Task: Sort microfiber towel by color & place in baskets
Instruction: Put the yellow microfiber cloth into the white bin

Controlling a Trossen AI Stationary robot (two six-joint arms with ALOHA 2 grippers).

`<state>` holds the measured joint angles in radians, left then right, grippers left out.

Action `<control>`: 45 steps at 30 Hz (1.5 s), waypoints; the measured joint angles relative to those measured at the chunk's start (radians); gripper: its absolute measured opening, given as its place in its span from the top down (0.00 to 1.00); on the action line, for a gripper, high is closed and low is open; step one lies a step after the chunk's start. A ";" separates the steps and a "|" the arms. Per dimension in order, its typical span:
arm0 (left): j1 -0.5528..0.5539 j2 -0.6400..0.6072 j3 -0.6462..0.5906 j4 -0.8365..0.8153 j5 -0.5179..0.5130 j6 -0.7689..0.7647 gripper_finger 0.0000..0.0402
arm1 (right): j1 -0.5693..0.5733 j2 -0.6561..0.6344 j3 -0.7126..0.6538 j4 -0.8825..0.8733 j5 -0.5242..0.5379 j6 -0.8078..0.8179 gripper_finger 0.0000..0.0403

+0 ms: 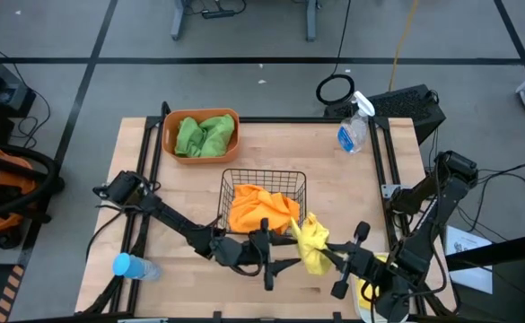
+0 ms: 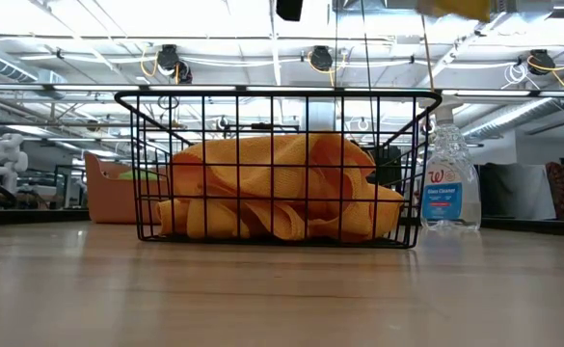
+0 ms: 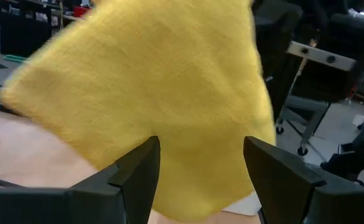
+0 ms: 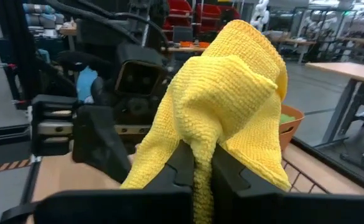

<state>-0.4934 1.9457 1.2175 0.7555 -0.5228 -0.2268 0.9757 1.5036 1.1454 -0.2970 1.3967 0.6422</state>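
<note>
A yellow microfiber towel (image 1: 311, 242) hangs above the table's near edge, just in front of the black wire basket (image 1: 262, 202). My right gripper (image 1: 332, 256) is shut on it from the right. My left gripper (image 1: 284, 262) stands open just left of it, and the towel (image 3: 163, 93) fills the view past its fingers. Orange towels (image 2: 282, 188) lie bunched in the wire basket. Green towels (image 1: 205, 135) lie in the orange tub (image 1: 170, 142) at the far left. My right gripper pinches a bunched fold of the yellow towel (image 4: 201, 163) between its two fingers, several layers thick. The fingers come level from the table's right side. The towel is lifted clear of the table, bulging above the fingers and hanging slack on both sides. My left gripper: I cannot tell whether its open fingers (image 3: 138, 171) touch the towel.
A clear spray bottle (image 1: 354, 127) stands at the far right of the table. A blue-capped bottle (image 1: 133, 266) stands near the left front corner. A white bin's rim (image 1: 363, 301) shows under my right arm at the near right.
</note>
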 joint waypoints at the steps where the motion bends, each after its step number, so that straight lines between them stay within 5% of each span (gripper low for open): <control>1: 0.002 0.000 0.000 0.001 0.000 -0.001 0.41 | -0.001 0.000 0.000 0.006 -0.011 0.000 0.98; 19: 0.027 0.000 0.000 0.182 0.155 0.111 0.41 | -0.008 0.000 0.000 0.059 -0.094 0.000 0.87; 37: 0.029 -0.001 0.000 0.219 0.234 0.158 0.41 | -0.093 0.001 0.000 0.092 -0.227 -0.090 0.46; 45: 0.028 -0.002 0.001 0.204 0.248 0.162 0.41 | -0.091 0.002 0.000 0.207 -0.340 -0.279 0.51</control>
<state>-0.4656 1.9442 1.2182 0.9594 -0.2747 -0.0653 0.8845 1.5051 1.1450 -0.0904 1.0570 0.3634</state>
